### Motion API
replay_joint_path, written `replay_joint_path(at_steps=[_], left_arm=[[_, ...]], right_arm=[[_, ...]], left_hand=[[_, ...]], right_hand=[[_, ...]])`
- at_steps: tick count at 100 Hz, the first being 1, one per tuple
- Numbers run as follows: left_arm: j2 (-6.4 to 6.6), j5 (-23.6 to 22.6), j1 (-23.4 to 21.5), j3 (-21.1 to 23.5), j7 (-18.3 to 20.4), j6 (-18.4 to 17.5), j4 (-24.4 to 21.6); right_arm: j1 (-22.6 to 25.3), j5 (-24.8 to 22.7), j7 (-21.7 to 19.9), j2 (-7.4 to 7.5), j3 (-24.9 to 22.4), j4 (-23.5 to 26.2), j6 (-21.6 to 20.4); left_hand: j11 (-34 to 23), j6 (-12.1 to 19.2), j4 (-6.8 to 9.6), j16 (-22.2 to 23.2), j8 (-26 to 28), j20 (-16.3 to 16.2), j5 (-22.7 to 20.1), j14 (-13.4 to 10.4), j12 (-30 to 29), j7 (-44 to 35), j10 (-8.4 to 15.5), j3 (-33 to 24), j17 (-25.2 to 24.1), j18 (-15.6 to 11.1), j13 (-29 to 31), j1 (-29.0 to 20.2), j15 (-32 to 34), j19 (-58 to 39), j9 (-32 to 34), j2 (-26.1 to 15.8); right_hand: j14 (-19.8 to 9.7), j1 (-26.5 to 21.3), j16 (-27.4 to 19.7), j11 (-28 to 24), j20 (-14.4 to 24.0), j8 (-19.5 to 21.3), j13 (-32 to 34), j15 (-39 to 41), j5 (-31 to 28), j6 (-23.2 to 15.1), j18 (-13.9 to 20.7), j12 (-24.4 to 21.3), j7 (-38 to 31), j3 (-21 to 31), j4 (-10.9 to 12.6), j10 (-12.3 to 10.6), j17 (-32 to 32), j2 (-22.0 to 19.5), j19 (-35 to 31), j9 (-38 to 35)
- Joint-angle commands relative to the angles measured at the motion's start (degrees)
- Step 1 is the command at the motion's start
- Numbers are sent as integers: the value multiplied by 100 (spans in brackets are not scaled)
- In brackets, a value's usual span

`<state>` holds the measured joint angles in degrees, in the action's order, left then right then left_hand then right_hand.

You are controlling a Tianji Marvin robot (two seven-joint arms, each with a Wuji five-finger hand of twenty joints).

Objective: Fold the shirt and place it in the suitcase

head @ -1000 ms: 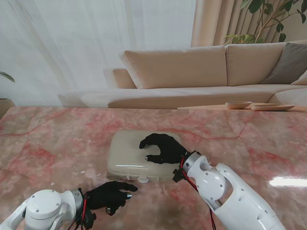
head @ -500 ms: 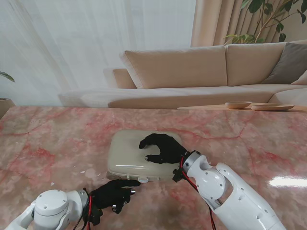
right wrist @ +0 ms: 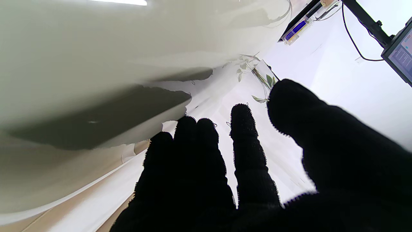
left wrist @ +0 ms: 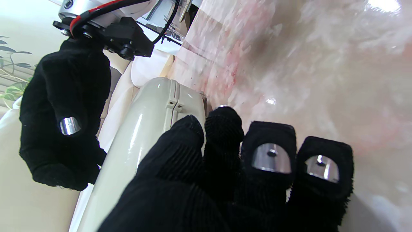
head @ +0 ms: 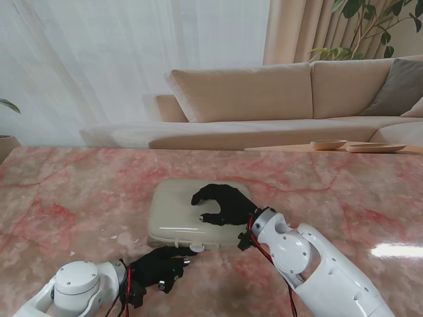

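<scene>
A cream hard-shell suitcase lies closed on the pink marble table. My right hand is over its lid at the right side, fingers and thumb curved and holding nothing. My left hand is at the edge of the case nearest to me, its fingertips touching the rim beside a small white latch. In the left wrist view the left hand reaches to the seam of the suitcase, with the right hand above it. The right wrist view has the lid and the right hand. No shirt is in view.
A beige sofa stands beyond the table's far edge. Wooden bowls sit on a low surface at the far right. Small white specks lie on the marble left of the case.
My left hand and forearm have slid to the right and a little farther from me, bringing the fingertips up to the suitcase's near rim. The right hand has stayed put over the lid.
</scene>
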<state>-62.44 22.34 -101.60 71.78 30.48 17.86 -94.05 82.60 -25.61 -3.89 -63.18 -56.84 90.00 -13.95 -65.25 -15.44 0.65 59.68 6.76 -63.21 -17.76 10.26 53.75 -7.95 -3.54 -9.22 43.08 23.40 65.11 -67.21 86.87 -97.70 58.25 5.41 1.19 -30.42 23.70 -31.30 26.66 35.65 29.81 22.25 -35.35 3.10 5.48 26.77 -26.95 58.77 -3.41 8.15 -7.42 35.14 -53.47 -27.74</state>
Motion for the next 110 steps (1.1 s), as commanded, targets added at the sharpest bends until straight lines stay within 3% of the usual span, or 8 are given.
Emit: replay_joint_path(at_steps=[1,14,28,72,110], left_arm=[[-27,-9,-11,-15,-35,-19,47],[-32,-6,-6,-20,-45,-74,69],[-37,45,4,-24,-16,-167,119],[40,139,-4,80,416,-438,182],[47,167,-84,168,419,-531,48]], right_arm=[[198,-19,-232,58,107,-363,118],[184,4,-244,57,125,-382,123],[176,14,-255,59,136,-393,115],[138,11,-266,57,156,-413,145],[120,18,-286,60,167,-439,149]], left_hand=[[-116,1076,21,91,-33,-159,-16,-183,65,148,10,161,-48,55,257,-308,498,-622,33,-166],[-112,1666,46,90,-43,-171,-221,-179,53,155,15,128,-47,56,255,-318,497,-617,53,-126],[-103,1964,69,84,-34,-177,-454,-142,40,122,-15,91,-47,56,255,-314,489,-614,85,-85],[-61,2077,110,69,5,-193,-658,-103,10,80,2,-20,-146,76,222,-274,434,-523,96,-57],[-67,2024,138,48,15,-200,-720,-101,-17,86,-3,-105,-126,71,253,-213,403,-516,110,-38]], right_hand=[[683,-32,-5,-73,85,-24,240,131,-42,-29,-1317,63,-83,174,105,259,-492,108,-731,47],[686,-42,-2,-80,85,-26,226,136,-40,-8,-1323,66,-76,164,107,273,-490,92,-730,52],[682,-52,0,-84,86,-25,225,142,-48,-2,-1323,67,-75,149,110,273,-494,80,-731,57],[676,-62,-6,-83,84,-19,211,132,-46,-26,-1318,63,-68,133,120,265,-481,80,-716,62],[677,-49,-8,-75,86,-11,229,127,-57,-37,-1318,60,-79,172,116,261,-481,103,-715,59]])
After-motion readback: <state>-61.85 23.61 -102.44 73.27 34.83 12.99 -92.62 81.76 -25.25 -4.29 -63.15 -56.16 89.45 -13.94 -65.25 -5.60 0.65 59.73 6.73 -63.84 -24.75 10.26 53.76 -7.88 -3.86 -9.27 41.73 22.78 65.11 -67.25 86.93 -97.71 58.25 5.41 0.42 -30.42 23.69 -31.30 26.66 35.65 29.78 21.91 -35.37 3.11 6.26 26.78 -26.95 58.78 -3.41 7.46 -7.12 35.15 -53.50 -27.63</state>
